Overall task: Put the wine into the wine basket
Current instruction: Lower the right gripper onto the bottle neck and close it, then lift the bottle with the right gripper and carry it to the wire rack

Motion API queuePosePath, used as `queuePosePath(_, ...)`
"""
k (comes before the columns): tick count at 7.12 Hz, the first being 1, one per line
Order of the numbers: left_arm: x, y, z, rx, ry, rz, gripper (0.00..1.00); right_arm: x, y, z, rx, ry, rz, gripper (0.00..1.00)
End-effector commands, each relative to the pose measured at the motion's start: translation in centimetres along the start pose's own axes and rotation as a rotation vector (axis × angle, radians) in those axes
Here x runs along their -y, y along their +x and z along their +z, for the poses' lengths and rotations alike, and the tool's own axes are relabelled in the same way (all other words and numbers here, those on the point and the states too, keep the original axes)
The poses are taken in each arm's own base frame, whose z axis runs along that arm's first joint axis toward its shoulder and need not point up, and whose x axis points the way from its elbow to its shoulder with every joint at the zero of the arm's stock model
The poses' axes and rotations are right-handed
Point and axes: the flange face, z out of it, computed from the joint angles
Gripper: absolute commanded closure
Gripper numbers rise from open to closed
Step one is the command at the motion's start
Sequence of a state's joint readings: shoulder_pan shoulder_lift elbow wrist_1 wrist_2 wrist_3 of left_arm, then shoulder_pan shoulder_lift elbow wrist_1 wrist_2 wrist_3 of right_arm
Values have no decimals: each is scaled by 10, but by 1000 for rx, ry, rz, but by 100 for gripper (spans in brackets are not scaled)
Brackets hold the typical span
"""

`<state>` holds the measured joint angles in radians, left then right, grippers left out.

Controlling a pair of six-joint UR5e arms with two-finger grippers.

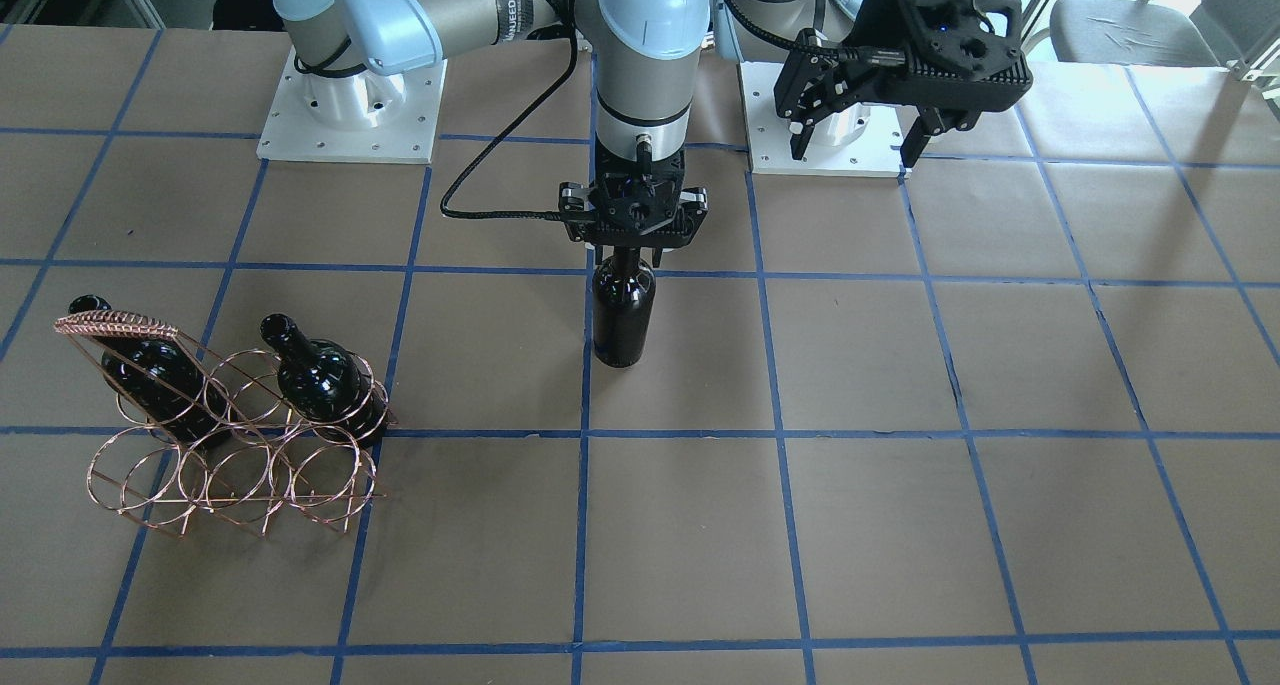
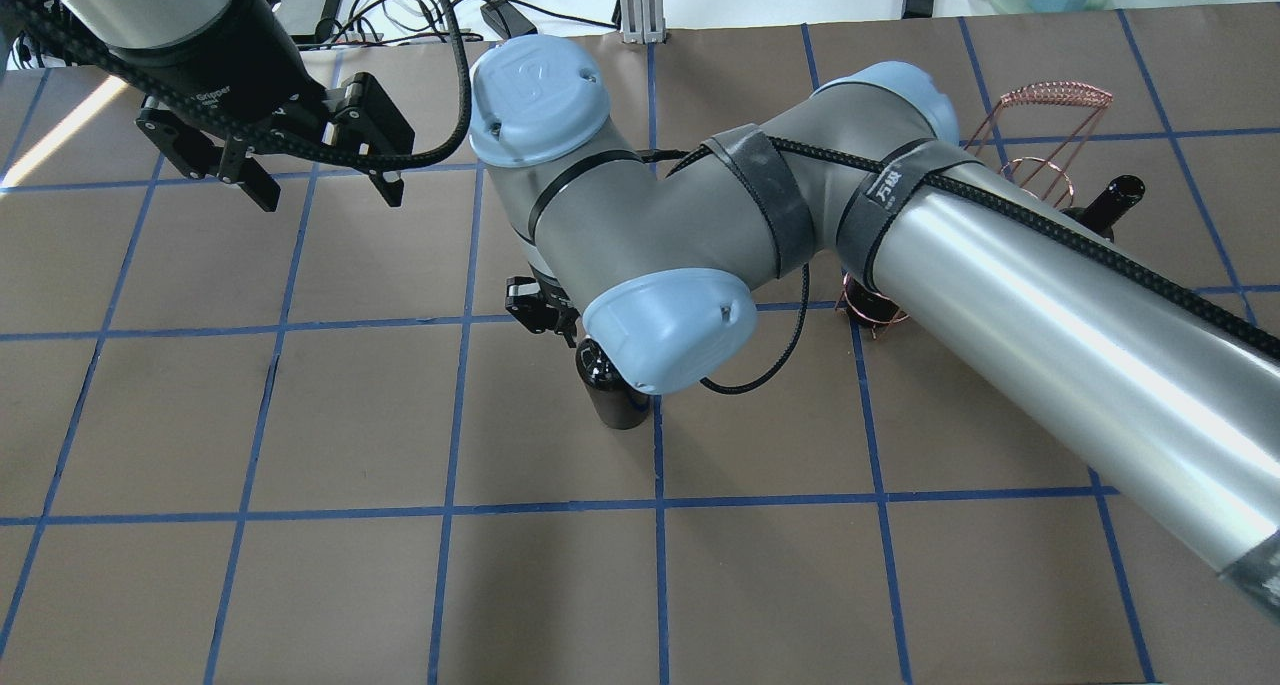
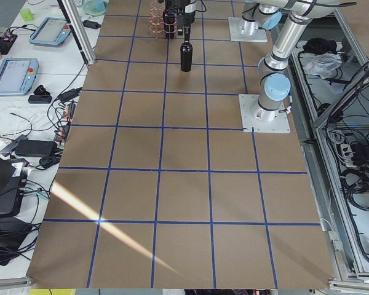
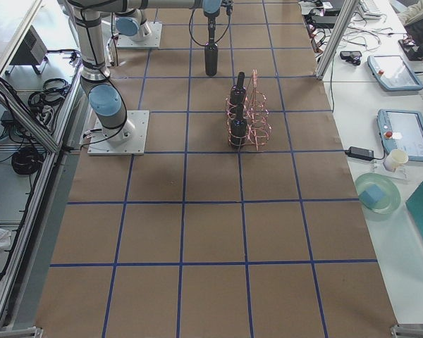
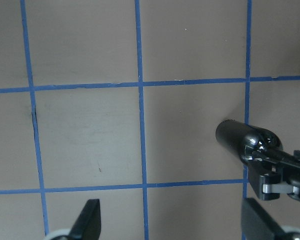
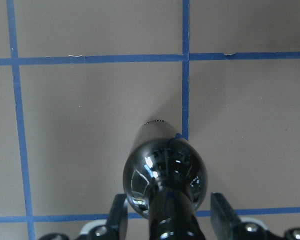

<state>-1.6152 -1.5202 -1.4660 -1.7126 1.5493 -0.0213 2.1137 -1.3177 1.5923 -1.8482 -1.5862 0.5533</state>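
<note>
The wine (image 1: 623, 315) is a dark glossy bottle standing upright near the table's middle; it also shows in the overhead view (image 2: 612, 400). My right gripper (image 1: 630, 257) points straight down over it. In the right wrist view the fingers (image 6: 119, 215) stand on either side of the slim neck (image 6: 171, 220) with a narrow strip of table showing on each side, so the gripper is open around the neck. The wine basket (image 1: 235, 455), a copper-pink wire rack, stands far off toward my right. My left gripper (image 1: 858, 140) is open and empty, raised near its base.
Two other dark capped bottles (image 1: 320, 375) (image 1: 150, 375) lie slanted in the basket's upper loops; its lower loops hold nothing. The arm bases (image 1: 350, 115) (image 1: 825, 135) stand at the table's robot side. Brown paper with blue tape lines (image 1: 780, 435) covers the table.
</note>
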Motion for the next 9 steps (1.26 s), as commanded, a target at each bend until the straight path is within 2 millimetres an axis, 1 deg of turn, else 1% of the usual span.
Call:
queuePosePath(1, -1, -1, 0, 6, 0, 0, 0, 0, 0, 0, -1, -1, -7, 60)
queuePosePath(2, -1, -3, -1, 20, 2, -2, 0, -2, 0, 2, -2, -21, -15, 74)
queuePosePath(3, -1, -3, -1, 20, 2, -2, 0, -2, 0, 1, 3, -25, -17, 81)
queuePosePath(4, -1, -2, -2, 20, 4, 0, 0, -1, 0, -1, 6, -17, -44, 81)
queuePosePath(5, -1, -3, -2, 20, 4, -2, 0, 3, 4, -11, 16, 1, -56, 85)
queuePosePath(6, -1, -2, -2, 20, 4, 0, 0, 5, 17, -33, 30, 36, -56, 89)
queuePosePath(7, -1, -3, -1, 20, 2, -2, 0, 6, 43, -64, 36, 73, -41, 90)
queuePosePath(8, -1, -3, -1, 20, 2, -2, 0, 9, 86, -95, 23, 57, -17, 93)
queuePosePath(9, -2, -3, -2, 20, 4, -2, 0, 9, 131, -130, 8, 35, -51, 94)
